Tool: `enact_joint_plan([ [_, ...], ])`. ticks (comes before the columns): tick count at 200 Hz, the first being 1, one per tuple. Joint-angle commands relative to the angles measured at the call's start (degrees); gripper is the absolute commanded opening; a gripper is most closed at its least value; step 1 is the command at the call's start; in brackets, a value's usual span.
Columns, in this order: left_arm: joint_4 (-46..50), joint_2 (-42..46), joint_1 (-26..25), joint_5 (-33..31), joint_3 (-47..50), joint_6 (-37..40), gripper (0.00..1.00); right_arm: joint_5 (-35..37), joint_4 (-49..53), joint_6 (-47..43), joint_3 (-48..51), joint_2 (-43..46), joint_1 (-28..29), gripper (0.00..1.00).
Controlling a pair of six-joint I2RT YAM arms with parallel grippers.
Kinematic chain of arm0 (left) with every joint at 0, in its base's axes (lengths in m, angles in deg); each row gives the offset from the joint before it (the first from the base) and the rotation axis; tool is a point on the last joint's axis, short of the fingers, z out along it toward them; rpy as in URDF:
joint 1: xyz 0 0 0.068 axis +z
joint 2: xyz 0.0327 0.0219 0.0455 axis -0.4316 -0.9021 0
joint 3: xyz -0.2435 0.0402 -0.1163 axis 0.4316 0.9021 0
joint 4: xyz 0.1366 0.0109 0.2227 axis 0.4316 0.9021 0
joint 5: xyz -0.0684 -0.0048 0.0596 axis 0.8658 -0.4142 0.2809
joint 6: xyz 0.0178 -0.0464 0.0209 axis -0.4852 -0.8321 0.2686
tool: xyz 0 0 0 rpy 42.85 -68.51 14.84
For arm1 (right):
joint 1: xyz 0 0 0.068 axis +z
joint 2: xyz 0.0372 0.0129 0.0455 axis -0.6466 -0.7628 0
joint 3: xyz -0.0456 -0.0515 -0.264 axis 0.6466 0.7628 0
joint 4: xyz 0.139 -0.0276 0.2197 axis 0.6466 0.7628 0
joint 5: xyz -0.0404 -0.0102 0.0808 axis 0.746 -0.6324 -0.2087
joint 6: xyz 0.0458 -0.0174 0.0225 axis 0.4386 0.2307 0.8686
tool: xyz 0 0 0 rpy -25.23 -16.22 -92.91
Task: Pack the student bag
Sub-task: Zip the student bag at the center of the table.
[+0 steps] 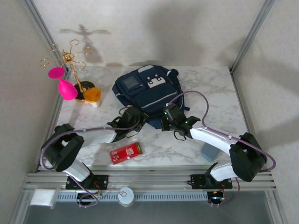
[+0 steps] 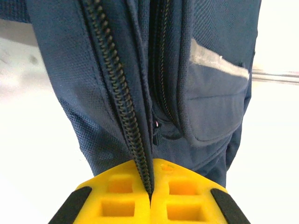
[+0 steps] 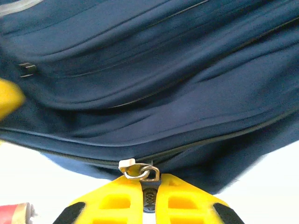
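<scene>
The student bag (image 1: 147, 91), navy blue with grey-white front patches, lies at the middle back of the marble table. My left gripper (image 1: 135, 116) is at its near left edge. In the left wrist view the yellow fingers (image 2: 121, 196) of my left gripper (image 2: 151, 179) are pressed together on a strip of the bag's fabric (image 2: 140, 93) next to a dark zipper track (image 2: 117, 93). My right gripper (image 1: 169, 115) is at the bag's near right edge. It is shut (image 3: 148, 189) on a dark zipper pull tab (image 3: 149, 200) hung from a silver slider (image 3: 138, 169).
A red box (image 1: 126, 153) lies near the table's front edge between the arms. At the back left, a gold wire stand (image 1: 70, 60) holds pink pieces (image 1: 67, 88), with an orange object (image 1: 92, 94) beside it. A blue-grey object (image 1: 208, 151) sits under the right arm. Metal posts frame the table.
</scene>
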State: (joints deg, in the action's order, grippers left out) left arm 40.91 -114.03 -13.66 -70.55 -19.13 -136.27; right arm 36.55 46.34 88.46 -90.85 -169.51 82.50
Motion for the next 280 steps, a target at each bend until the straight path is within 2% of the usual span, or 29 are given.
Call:
enact_joint_plan([
  [1,7.48,5.82,7.38,-4.54,2.63,9.46,0.00,8.65,8.88,2.49,2.89,3.32,-5.90,0.00],
  [17,12.19,7.09,11.48,-3.08,1.83,14.95,0.00,10.05,8.93,2.05,1.88,3.62,-6.66,0.00],
  [29,11.87,8.43,13.38,-2.27,2.00,17.13,0.00,6.67,6.53,0.18,0.79,3.23,-6.01,0.00],
  [63,11.89,8.28,15.10,2.77,-1.57,21.60,0.00,-0.47,0.54,-1.55,-2.93,-0.90,1.04,0.00],
  [87,11.48,11.27,14.18,3.82,0.45,19.31,0.40,-7.69,-4.66,-1.10,-1.48,-2.17,1.63,0.00],
  [105,12.21,14.30,11.59,3.29,3.56,14.40,0.58,-8.69,-6.46,-1.13,-0.69,-2.51,2.41,0.00],
  [131,6.89,16.96,5.12,1.83,8.74,4.01,0.68,-9.45,-7.58,-1.55,-0.09,-3.57,3.47,0.00],
  [158,2.56,15.99,-0.80,-1.17,9.31,-5.86,0.71,-9.19,-8.05,-1.64,0.28,-4.10,3.71,0.00],
  [192,1.19,10.99,-4.22,-6.28,5.90,-12.37,0.71,-8.40,-8.97,-1.72,0.98,-4.19,3.78,0.00],
  [211,0.31,7.72,-5.36,-9.38,5.42,-15.59,0.67,-8.49,-9.42,-2.03,1.10,-4.78,3.83,0.00],
  [238,2.01,3.26,-5.19,-11.99,5.26,-18.79,0.50,-7.77,-9.23,-2.77,0.69,-5.59,3.87,0.00],
  [255,5.12,2.41,-5.01,-15.90,4.83,-17.30,0.35,-5.73,-8.21,-3.18,0.37,-5.69,3.87,0.00],
  [280,10.20,2.55,-3.15,-17.27,4.56,-12.17,0.13,1.81,-4.80,-3.57,0.33,-4.99,3.55,0.00],
])
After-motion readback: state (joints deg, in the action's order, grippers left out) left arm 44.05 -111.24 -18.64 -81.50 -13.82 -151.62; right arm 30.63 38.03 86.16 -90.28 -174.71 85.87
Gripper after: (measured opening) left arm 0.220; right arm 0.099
